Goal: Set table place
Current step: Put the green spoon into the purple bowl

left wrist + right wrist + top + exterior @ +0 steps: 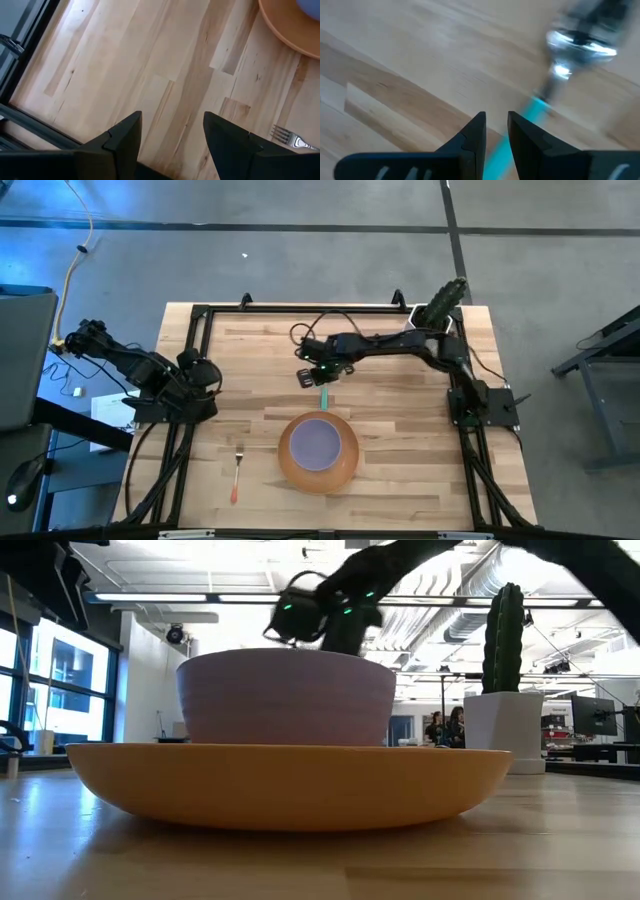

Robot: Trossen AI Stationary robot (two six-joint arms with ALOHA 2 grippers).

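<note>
The lavender bowl (pixel 320 442) stands in the orange plate (pixel 318 472) at the table's near middle; both fill the low view, with the bowl (pixel 286 698) on the plate (pixel 290 785). The orange-handled fork (pixel 237 475) lies flat on the table (pixel 400 440), left of the plate. My right gripper (pixel 315 376) is just beyond the plate and part open over the teal-handled spoon (pixel 324 398). My left gripper (pixel 172 142) is open and empty over bare wood at the table's left; the fork's tines (pixel 287 136) and the plate's rim (pixel 282 30) show in the left wrist view. My right gripper has the spoon's teal handle (pixel 496 152) below its two fingers, not yet gripped. The spoon's metal bowl (pixel 580 42) sticks out beyond the fingertips (pixel 476 131). The fingers point down above the handle. Whether the spoon is clear of the table, I cannot tell.
A white pot with a cactus (pixel 445 305) stands at the table's far right corner; it also shows in the low view (pixel 505 690). A black metal frame (pixel 300 308) edges the table. Bare wood lies to the right of the plate.
</note>
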